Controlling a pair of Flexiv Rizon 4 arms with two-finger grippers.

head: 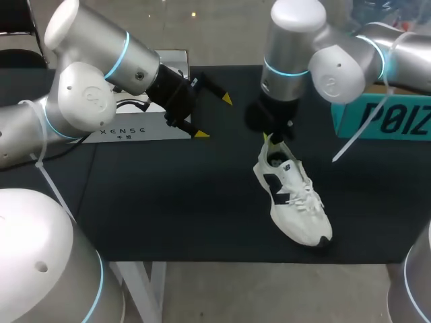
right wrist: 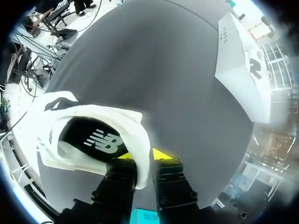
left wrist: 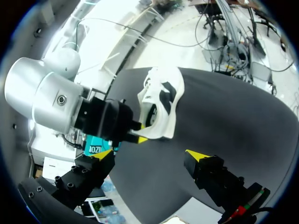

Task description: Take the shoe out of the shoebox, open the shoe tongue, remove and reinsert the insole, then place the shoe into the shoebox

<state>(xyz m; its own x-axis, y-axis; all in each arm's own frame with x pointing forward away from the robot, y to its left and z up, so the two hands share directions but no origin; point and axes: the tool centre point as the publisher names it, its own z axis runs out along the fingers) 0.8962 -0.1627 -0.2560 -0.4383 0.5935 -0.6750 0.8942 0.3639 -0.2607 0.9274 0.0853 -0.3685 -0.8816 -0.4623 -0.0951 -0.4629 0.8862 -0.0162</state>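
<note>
1. While the right gripper (head: 271,138) pinches the white laced sneaker (head: 293,205) by its heel, mid-right on the black table (head: 168,202), the left gripper (head: 214,116) hangs wide open.
2. Next, probably: the right gripper tightens on the heel.

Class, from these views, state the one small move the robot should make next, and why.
Probably tighten the right end effector on the heel of the white lace-up sneaker. The sneaker lies on the black table mat, its heel collar pinched by the right end effector; the left hovers empty.
</note>
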